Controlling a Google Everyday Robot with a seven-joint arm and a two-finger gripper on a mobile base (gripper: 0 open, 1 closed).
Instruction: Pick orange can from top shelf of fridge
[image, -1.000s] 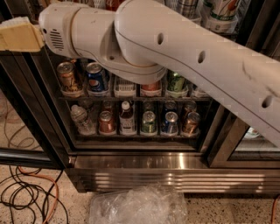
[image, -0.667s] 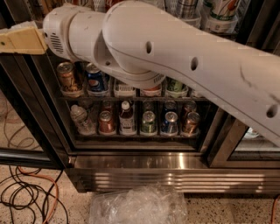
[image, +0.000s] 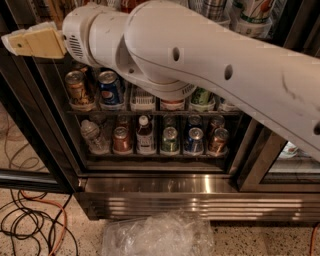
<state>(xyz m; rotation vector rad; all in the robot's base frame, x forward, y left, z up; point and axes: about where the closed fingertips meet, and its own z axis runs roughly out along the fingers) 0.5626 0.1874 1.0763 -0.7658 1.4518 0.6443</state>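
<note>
My gripper (image: 31, 43), beige-tipped on a white wrist, is at the upper left, in front of the fridge's dark left frame (image: 30, 115) and holding nothing that I can see. My thick white arm (image: 210, 65) crosses the view and hides much of the upper racks. Only a strip of the top shelf (image: 248, 26), with white trays and can bottoms, shows at the upper right. The orange can is hidden or out of view. Under the gripper a gold-brown can (image: 79, 88) and a blue can (image: 110, 88) stand on a lower rack.
The bottom rack holds a water bottle (image: 91, 136), a copper-coloured can (image: 121, 140), a small bottle (image: 144, 135), and green (image: 170, 139) and blue (image: 193, 140) cans. The ribbed steel base (image: 165, 200) lies below. Crumpled clear plastic (image: 157, 235) and cables (image: 30, 220) lie on the floor.
The arm's thick link has stayed in about the same place, still covering much of the upper racks. The gripper has stayed near the upper left.
</note>
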